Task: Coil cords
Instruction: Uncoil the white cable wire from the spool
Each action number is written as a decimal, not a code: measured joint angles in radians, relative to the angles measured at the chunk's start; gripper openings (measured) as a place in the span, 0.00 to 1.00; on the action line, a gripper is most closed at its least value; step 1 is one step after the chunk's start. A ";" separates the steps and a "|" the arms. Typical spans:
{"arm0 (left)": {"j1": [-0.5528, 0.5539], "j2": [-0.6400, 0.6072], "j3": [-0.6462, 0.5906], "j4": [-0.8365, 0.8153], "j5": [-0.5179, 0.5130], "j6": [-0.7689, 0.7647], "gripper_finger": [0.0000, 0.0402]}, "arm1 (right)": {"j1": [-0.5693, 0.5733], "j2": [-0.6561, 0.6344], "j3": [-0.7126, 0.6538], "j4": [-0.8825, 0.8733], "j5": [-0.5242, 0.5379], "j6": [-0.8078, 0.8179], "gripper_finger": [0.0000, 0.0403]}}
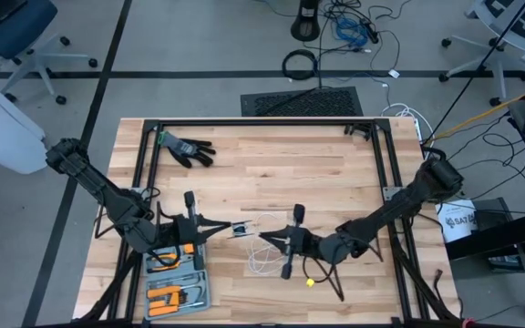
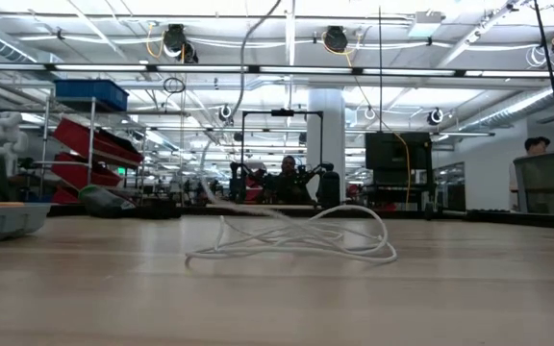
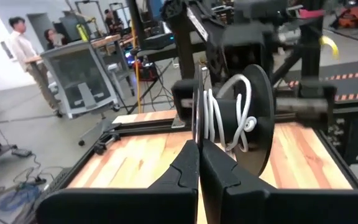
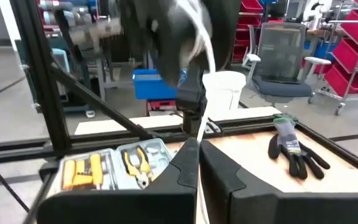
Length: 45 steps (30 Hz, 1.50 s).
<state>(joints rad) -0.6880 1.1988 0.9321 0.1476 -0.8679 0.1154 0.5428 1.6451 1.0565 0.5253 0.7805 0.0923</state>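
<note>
From above, you have both arms drawn in over the near-middle of the table (image 1: 335, 182): the left gripper (image 1: 210, 227) sits just left of centre, the right gripper (image 1: 276, 239) just right of it, their tips facing each other and near together. The white cord (image 1: 264, 259) lies in loose loops on the wood just in front of the right gripper, with a strand running up toward the gap between the two tools; a black glove (image 1: 188, 148) lies well apart at the far left, and a tool tray (image 1: 176, 290) sits at the near left edge. At table height, you see most of the cord (image 2: 296, 240) sprawled in open loops on the surface, one strand rising up out of view, so the bulk is not yet wound. Through the left wrist camera, the left gripper (image 3: 198, 163) has its jaws pressed together on the rim of a black spool (image 3: 253, 118), which carries only a few turns of cord (image 3: 219, 118) around its hub. Through the right wrist camera, the right gripper (image 4: 199, 163) has its jaws pinching the cord (image 4: 202, 93), which runs in a slack curve from the fingertips up to the blurred spool. Judgement: winding has started, a few wraps on, most of the length left to feed.
</note>
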 joint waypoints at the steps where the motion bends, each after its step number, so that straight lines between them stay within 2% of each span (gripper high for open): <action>1: 0.000 0.000 0.000 -0.001 0.001 0.008 0.00 | 0.005 -0.017 0.000 -0.013 0.003 0.002 0.00; 8: 0.000 0.000 0.000 -0.066 -0.005 0.032 0.00 | 0.022 -0.106 0.000 -0.028 -0.022 -0.038 0.00; 13: 0.006 0.000 0.000 -0.089 -0.106 0.052 0.00 | 0.004 -0.111 0.000 -0.015 -0.115 -0.022 0.00; 17: 0.025 0.000 0.000 -0.086 -0.115 0.057 0.00 | -0.005 -0.088 0.000 0.016 -0.146 -0.021 0.00; 22: 0.056 0.003 0.000 -0.087 -0.118 0.067 0.00 | -0.020 -0.057 0.001 0.128 -0.242 -0.033 0.00; 34: 0.091 0.006 0.000 -0.086 -0.132 0.137 0.00 | -0.047 0.041 0.000 0.161 -0.287 0.030 0.00; 40: 0.100 0.007 0.000 -0.070 -0.133 0.136 0.00 | -0.054 0.057 0.000 0.118 -0.287 0.062 0.00; 45: 0.083 0.007 0.000 -0.003 -0.133 0.157 0.00 | -0.053 0.056 0.000 -0.027 -0.282 0.139 0.00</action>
<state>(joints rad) -0.6045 1.2060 0.9325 0.1449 -1.0008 0.2724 0.4896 1.7012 1.0569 0.4981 0.4988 0.2311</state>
